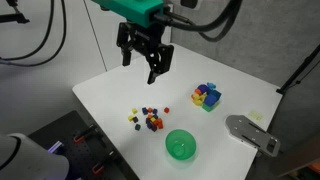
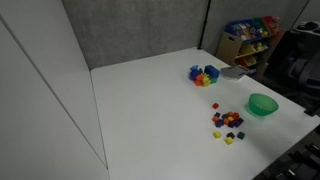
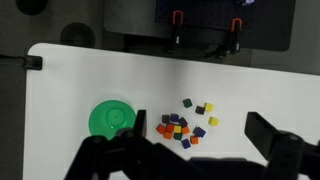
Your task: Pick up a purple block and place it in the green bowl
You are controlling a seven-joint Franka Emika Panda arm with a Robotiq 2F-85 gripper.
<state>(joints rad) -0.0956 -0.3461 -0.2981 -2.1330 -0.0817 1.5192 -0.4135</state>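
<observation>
The green bowl (image 1: 180,145) sits near the table's front edge; it also shows in an exterior view (image 2: 262,104) and in the wrist view (image 3: 110,118). A loose cluster of tiny coloured cubes (image 1: 149,119) lies next to it, also seen in an exterior view (image 2: 228,122). In the wrist view a dark purple block (image 3: 175,118) lies at the cluster's bowl-side edge, among orange, yellow, blue and green cubes. My gripper (image 1: 146,58) hangs high above the table, open and empty. In the wrist view its fingers (image 3: 200,130) frame the cluster from above.
A bunch of bigger blue, yellow, green and purple blocks (image 1: 207,96) stands further back on the white table (image 1: 120,95); it also shows in an exterior view (image 2: 204,74). A grey flat object (image 1: 250,132) lies at the table's edge near the bowl.
</observation>
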